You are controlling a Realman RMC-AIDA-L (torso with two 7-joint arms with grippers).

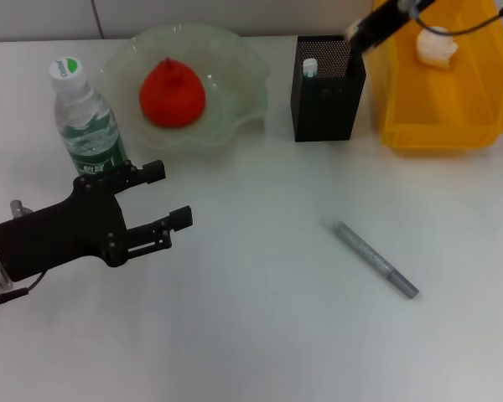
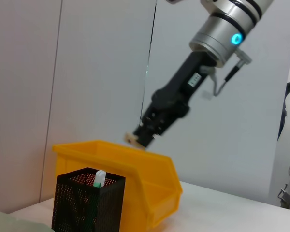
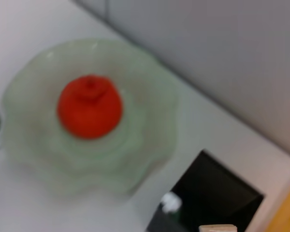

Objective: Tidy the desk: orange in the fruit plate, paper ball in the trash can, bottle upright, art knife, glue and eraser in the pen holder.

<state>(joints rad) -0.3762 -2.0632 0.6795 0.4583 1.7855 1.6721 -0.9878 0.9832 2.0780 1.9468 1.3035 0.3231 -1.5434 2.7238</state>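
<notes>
My right end effector, upper right, grips the eraser above the holder; I centre before releasing. Left end effector idles released, lower left.

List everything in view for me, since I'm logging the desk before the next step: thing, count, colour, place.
orange: 1, red-orange, in the fruit plate
fruit plate: 1, pale green, wavy rim, far side of the desk
bottle: 1, clear with green label and cap, upright, left of the plate
pen holder: 1, black mesh, between plate and trash can
glue: 1, white and green top, standing in the pen holder
trash can: 1, yellow bin, far right
paper ball: 1, white, inside the trash can
art knife: 1, grey, lying on the desk
eraser: 1, pale, held over the pen holder
left tool: black, open, beside the bottle
right tool: black, above the pen holder, holding the eraser
</notes>
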